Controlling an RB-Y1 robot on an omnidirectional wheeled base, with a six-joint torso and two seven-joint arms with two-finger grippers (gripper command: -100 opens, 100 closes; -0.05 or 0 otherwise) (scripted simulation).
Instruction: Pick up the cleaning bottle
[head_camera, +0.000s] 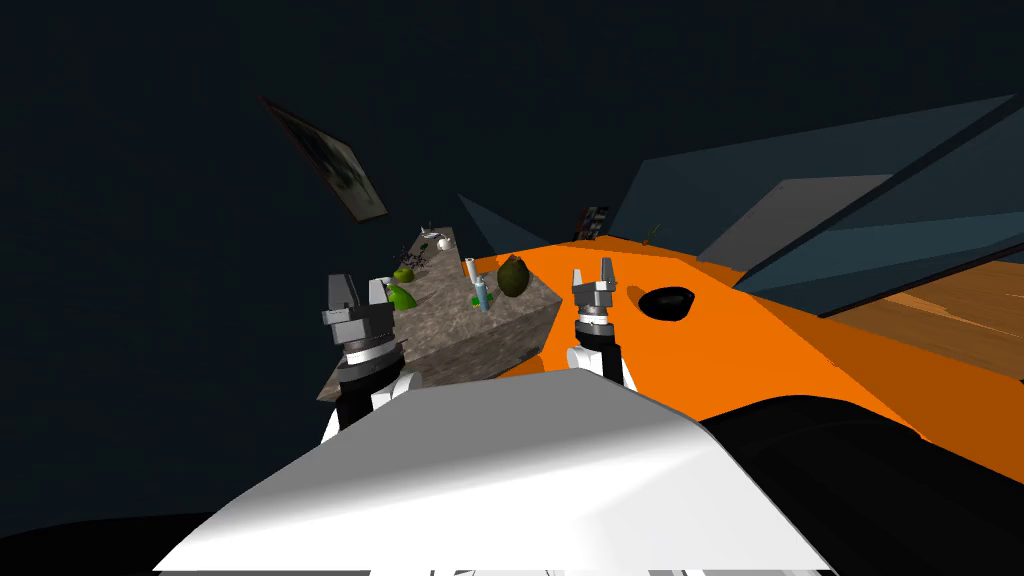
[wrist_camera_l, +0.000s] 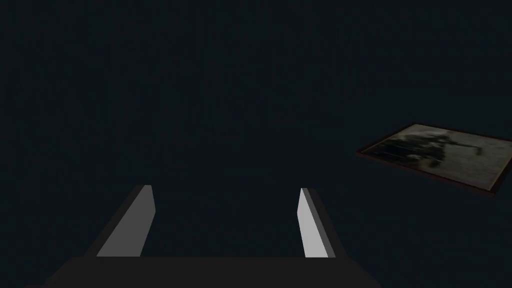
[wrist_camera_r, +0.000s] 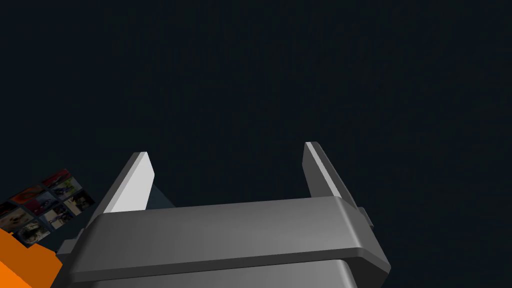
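The cleaning bottle (head_camera: 482, 292), small and pale blue with a white top, stands upright on a grey mottled counter (head_camera: 470, 345), near its right side. My left gripper (head_camera: 360, 292) is raised over the counter's near left part, left of the bottle and apart from it. It is open and empty, as the left wrist view of the gripper (wrist_camera_l: 225, 189) confirms. My right gripper (head_camera: 592, 275) is raised to the right of the counter, over the orange floor. It too is open with nothing between its fingers (wrist_camera_r: 225, 149).
A dark green round thing (head_camera: 513, 276) sits just right of the bottle, and a white cylinder (head_camera: 470, 268) stands behind it. Green items (head_camera: 403, 290) and a small white pot (head_camera: 443, 242) lie farther back. A black round patch (head_camera: 667, 302) marks the orange floor (head_camera: 800, 350).
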